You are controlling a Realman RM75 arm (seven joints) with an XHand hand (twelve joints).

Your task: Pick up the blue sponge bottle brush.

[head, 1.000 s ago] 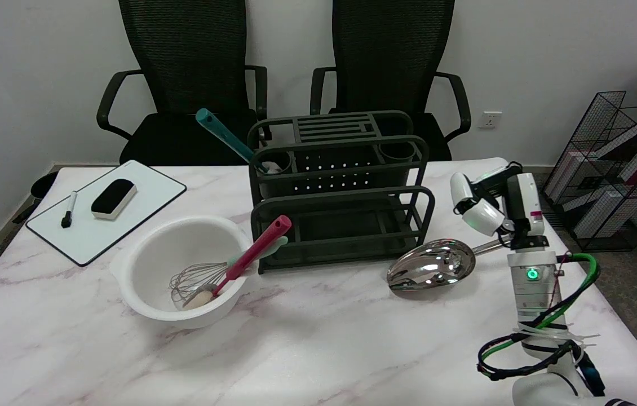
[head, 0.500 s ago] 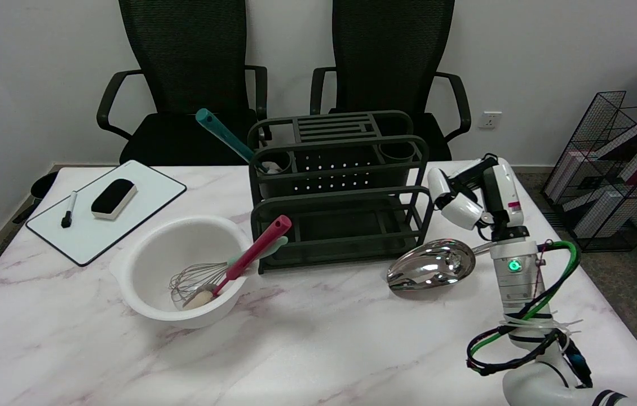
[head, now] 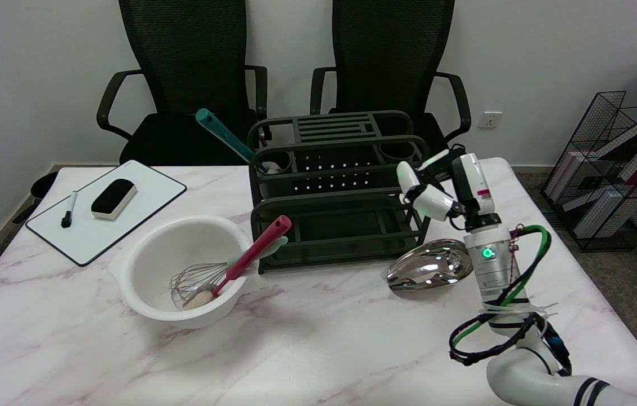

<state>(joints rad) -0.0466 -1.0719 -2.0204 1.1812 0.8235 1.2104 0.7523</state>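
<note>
- The blue sponge bottle brush (head: 227, 137) stands tilted in the left cup of the dark dish rack (head: 338, 186). Its teal handle leans up toward 10 o'clock, and its pale head is tucked into the cup.
- Over the last second the right hand (head: 428, 186) has travelled from the table's right edge toward 9 o'clock, and now hangs at the rack's right end, above the table. I take this as the reach still under way, not yet a grasp.
- From the fingers (head: 407, 173) the brush handle lies toward 10 o'clock, well apart, with the whole width of the rack between them.
- The hand holds nothing. Its fingers look loosely curled and somewhat apart, but the view is too side-on to judge the spread well.
- A shiny metal scoop (head: 430, 264) lies on the marble table (head: 324, 349) just below the wrist, toward 6 o'clock; it has not moved.
- Toward 8 o'clock from the rack, a white bowl (head: 180, 270) holds a whisk (head: 197, 279) and a red-handled brush (head: 253, 248), a likely distractor.
- Further out at 9 o'clock lies a whiteboard (head: 105, 208) carrying an eraser (head: 114, 197) and a marker (head: 69, 210).
</note>
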